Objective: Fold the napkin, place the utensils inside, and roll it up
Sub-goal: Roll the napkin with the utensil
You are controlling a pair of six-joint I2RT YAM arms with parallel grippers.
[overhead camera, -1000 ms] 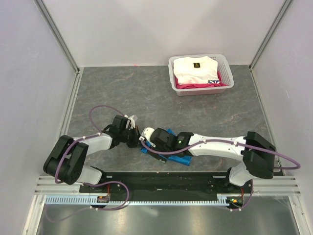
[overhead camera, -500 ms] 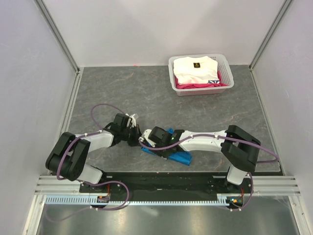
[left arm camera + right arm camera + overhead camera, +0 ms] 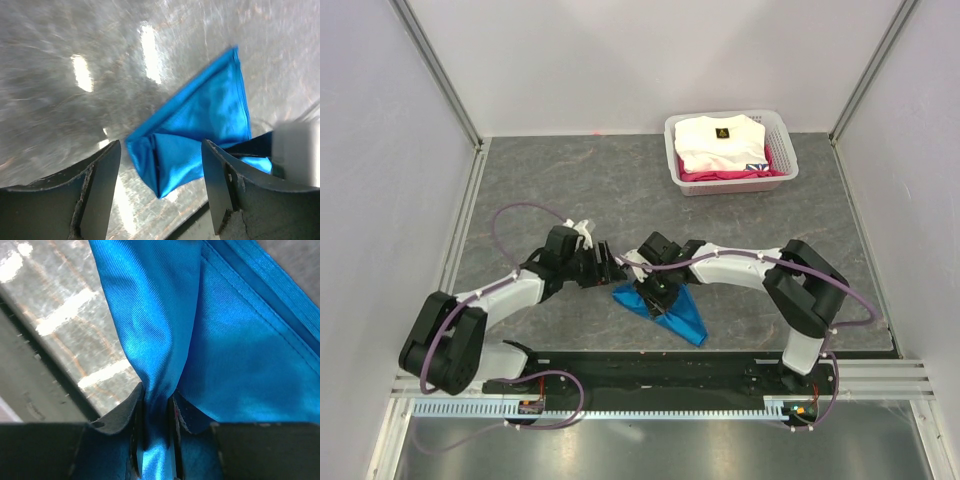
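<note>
The bright blue napkin (image 3: 680, 320) lies folded into a rough triangle on the grey table near the front edge. My right gripper (image 3: 658, 294) is over its upper left part. In the right wrist view the jaws (image 3: 156, 430) are shut on a raised fold of the napkin (image 3: 240, 340). My left gripper (image 3: 612, 268) stands just left of the cloth, with its fingers wide open. In the left wrist view the napkin's (image 3: 200, 125) folded corner lies between and ahead of the open fingers (image 3: 100, 190), untouched. The utensils are out of view.
A white basket (image 3: 732, 184) with folded white and pink clothes stands at the back right of the table. A black rail runs along the near edge (image 3: 650, 365) just below the napkin. White walls close in the sides and back.
My left gripper has opened and let go of the napkin, moving slightly up and toward the back. My right gripper has shut on a fold of the cloth and moved lower. The napkin now is pinched up into a fold.
</note>
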